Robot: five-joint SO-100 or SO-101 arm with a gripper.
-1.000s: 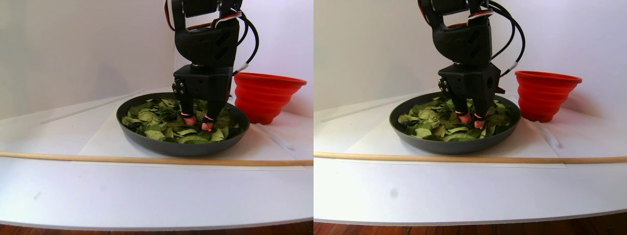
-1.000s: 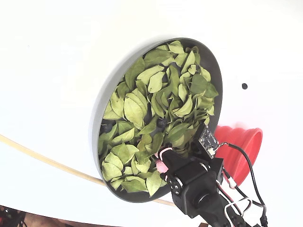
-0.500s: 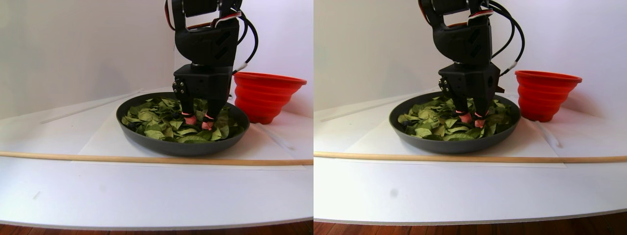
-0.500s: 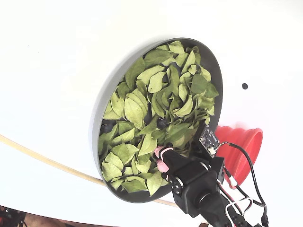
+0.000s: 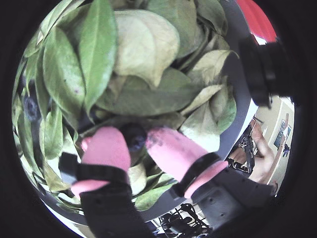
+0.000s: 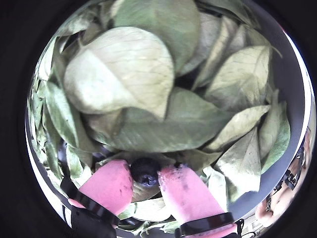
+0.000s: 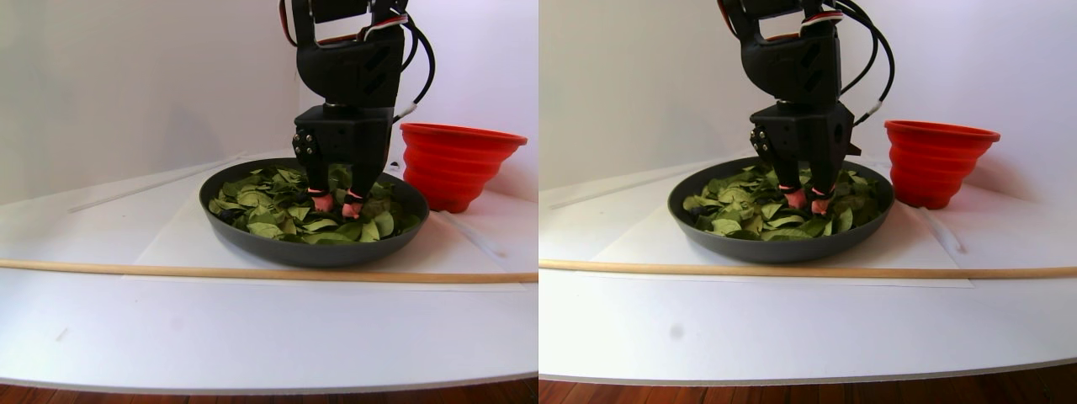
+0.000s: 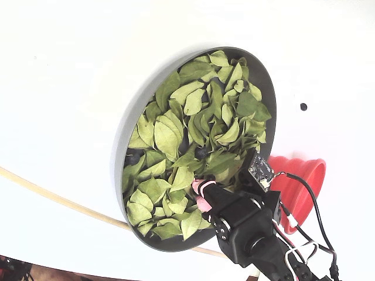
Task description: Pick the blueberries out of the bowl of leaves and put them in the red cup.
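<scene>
Wrist view, both cameras: gripper (image 6: 144, 181) closed on one blueberry (image 6: 144, 172), pinched between the two pink fingertips (image 5: 106, 146), just above the leaves (image 6: 124, 74). A second berry (image 5: 30, 106) lies among leaves near the left edge of one wrist view.

Stereo pair view, near to far: wooden rod (image 7: 252, 273) across the front of the white table (image 7: 252, 337); behind it the bowl (image 7: 311, 252) on a white sheet; gripper pointing down at a tilt over the right half of the bowl, tips at leaf level. Red cup (image 7: 458, 164) stands upright just behind and to the right of the bowl's rim, beside it.

Fixed view: gripper over the bowl's lower edge; small black dot (image 8: 303, 107) on the table right of the bowl.
</scene>
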